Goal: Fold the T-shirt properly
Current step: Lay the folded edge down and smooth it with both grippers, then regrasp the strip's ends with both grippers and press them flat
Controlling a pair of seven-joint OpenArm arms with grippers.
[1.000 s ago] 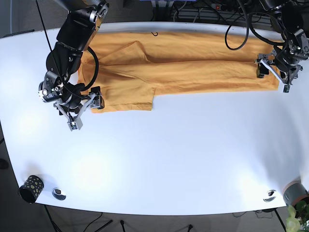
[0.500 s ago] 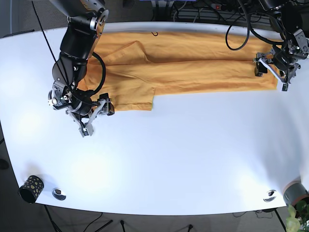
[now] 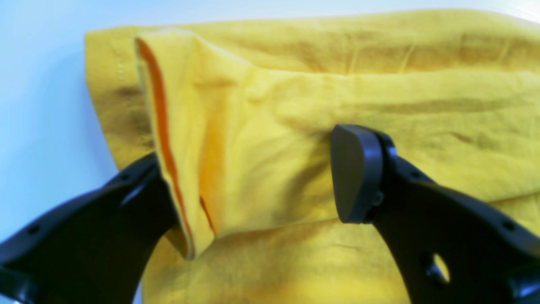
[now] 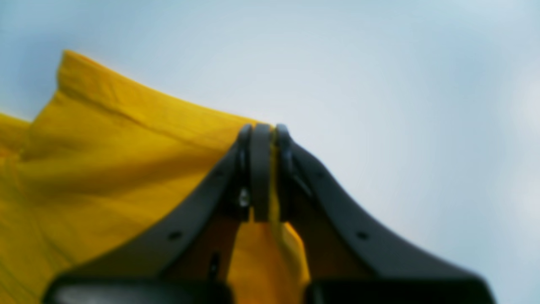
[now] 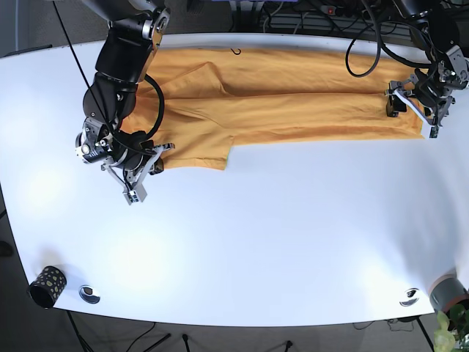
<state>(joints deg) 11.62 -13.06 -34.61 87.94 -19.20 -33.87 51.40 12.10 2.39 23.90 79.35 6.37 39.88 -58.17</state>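
Note:
The orange T-shirt lies flat and long along the far side of the white table. My right gripper, on the base view's left, sits at the shirt's lower left edge. The right wrist view shows it shut on a thin fold of the yellow-orange cloth. My left gripper is at the shirt's right end. The left wrist view shows it open, its dark fingers straddling a raised fold at the hem corner of the shirt.
A dark patterned cup and a metal disc sit at the near left corner. Another disc and a plant are at the near right. Black cables hang along the far edge.
My right gripper has moved right along the shirt's lower left edge and now holds cloth there; the hem near it has shifted slightly. The left arm has barely moved.

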